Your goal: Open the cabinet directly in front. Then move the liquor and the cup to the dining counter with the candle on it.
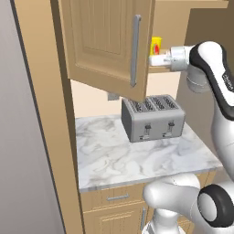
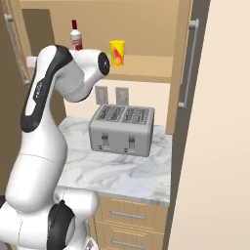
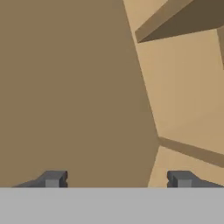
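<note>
The cabinet (image 1: 105, 41) stands open, its left door swung out toward me and its right door (image 2: 188, 63) swung aside. On its lower shelf the liquor (image 2: 75, 36), a clear bottle with a red cap, stands left of the yellow cup (image 2: 117, 52). The cup (image 1: 156, 45) also peeks past the left door's edge. My arm reaches into the cabinet at shelf height, below and beside the cup. In the hand view my gripper (image 3: 117, 179) is open, with bare cabinet wall between the fingertips (image 3: 52, 179). The dining counter and the candle are out of view.
A silver toaster (image 1: 153, 118) sits on the short marble counter (image 1: 114, 160) under the cabinet. Drawers with short handles (image 2: 127, 215) lie below. A tall wood panel (image 1: 41, 114) bounds the left. The open left door hangs over the counter.
</note>
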You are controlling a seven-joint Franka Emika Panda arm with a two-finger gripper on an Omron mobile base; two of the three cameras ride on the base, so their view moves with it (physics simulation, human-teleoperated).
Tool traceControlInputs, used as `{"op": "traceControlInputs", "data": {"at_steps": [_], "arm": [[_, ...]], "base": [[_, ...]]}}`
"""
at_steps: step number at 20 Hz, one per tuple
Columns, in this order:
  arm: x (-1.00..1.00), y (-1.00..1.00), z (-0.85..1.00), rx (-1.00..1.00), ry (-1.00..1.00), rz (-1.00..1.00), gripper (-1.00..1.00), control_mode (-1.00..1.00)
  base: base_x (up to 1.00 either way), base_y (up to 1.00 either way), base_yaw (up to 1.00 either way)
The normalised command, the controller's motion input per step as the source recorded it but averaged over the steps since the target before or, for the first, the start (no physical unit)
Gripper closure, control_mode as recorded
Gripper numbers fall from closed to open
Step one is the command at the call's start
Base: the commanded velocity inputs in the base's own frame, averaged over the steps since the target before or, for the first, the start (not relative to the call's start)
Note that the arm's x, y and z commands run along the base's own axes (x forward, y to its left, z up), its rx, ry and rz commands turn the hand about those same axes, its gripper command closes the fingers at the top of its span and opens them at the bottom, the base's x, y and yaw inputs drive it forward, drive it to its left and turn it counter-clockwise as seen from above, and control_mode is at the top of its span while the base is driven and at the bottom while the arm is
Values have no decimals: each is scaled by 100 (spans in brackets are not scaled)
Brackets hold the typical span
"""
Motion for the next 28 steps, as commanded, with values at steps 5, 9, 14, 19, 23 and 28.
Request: {"op": "traceControlInputs", "data": {"at_steps": [5, 9, 14, 19, 23, 28], "arm": [[0, 100, -39, 0, 0, 18, -100, -100], [0, 100, -36, 2, 0, 13, -100, -100], [-3, 100, -23, 4, -5, 5, -100, -100], [2, 69, 0, 3, -8, -13, -100, -100], [-13, -23, 9, 1, -8, -7, -100, -100], [-39, -84, 25, 0, -12, -47, -100, -100]], "base": [[0, 0, 0], [0, 0, 0], [0, 0, 0], [0, 0, 0], [0, 0, 0], [0, 0, 0]]}}
